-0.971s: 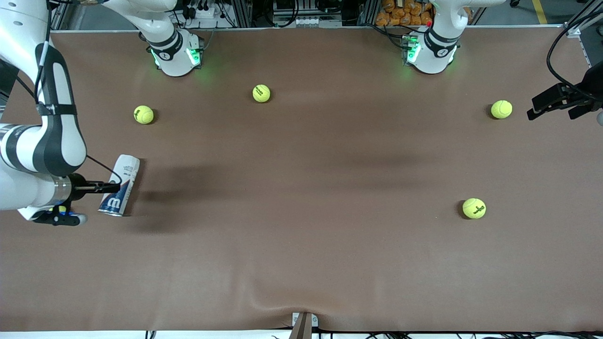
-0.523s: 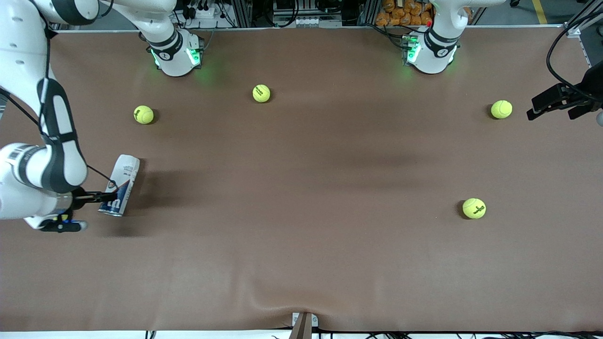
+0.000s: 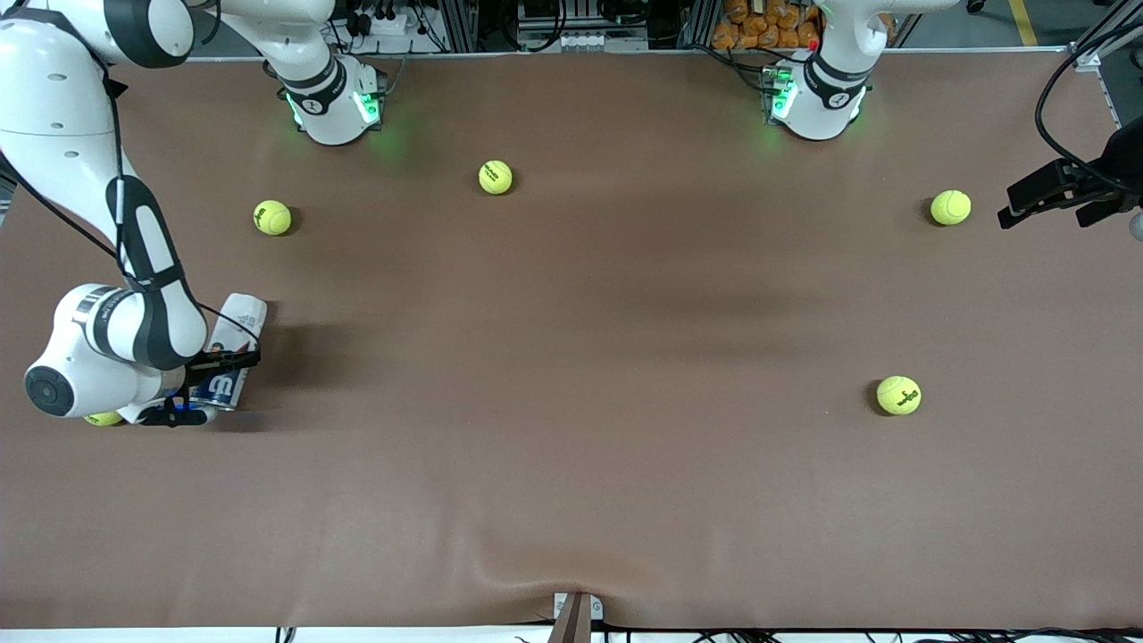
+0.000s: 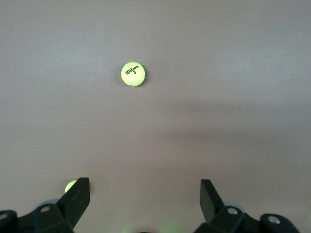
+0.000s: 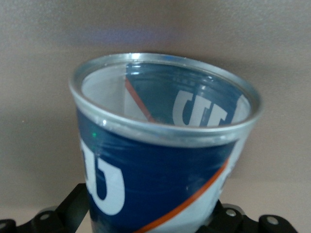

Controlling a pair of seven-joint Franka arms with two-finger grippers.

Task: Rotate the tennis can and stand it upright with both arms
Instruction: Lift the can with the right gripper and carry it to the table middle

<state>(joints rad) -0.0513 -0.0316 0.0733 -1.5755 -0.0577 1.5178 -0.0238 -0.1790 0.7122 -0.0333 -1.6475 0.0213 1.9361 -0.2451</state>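
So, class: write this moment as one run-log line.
tennis can: lying on table, right arm's end | right gripper: open, fingers straddling can | left gripper: open, waiting over left arm's end | uprighting: not yet done

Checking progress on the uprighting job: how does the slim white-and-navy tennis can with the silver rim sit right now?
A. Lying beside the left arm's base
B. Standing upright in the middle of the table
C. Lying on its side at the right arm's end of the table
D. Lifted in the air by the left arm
C: the white-and-navy tennis can lies on its side on the brown table, with the right tool straddling it and its open silver rim toward the front camera.
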